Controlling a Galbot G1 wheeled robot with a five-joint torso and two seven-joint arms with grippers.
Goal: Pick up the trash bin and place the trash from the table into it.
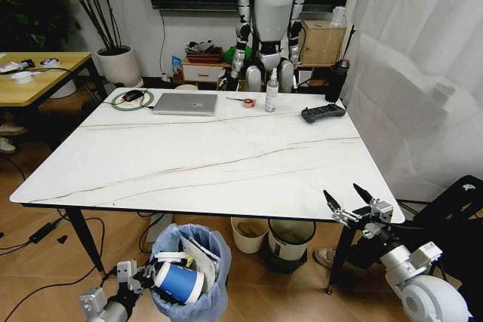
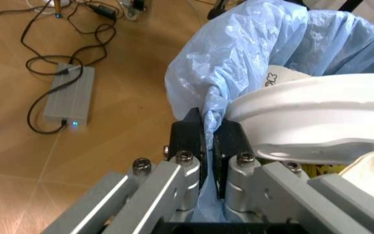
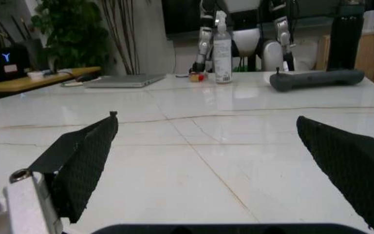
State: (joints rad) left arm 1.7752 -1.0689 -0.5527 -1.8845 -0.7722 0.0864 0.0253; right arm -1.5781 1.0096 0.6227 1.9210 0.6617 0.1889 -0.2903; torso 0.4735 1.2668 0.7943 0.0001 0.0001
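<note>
Laptop (image 1: 185, 103), spray bottle (image 1: 272, 91), black controller (image 1: 323, 113)

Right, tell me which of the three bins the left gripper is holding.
The trash bin with the light-blue bag: the left gripper pinches its liner. The cream bin and grey bin sit untouched under the table.

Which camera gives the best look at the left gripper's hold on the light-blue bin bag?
Left wrist view: the left gripper jaws pinch the crinkled light-blue plastic bag at the rim. Head view shows the same grip small and low; right wrist view faces the table.
</note>
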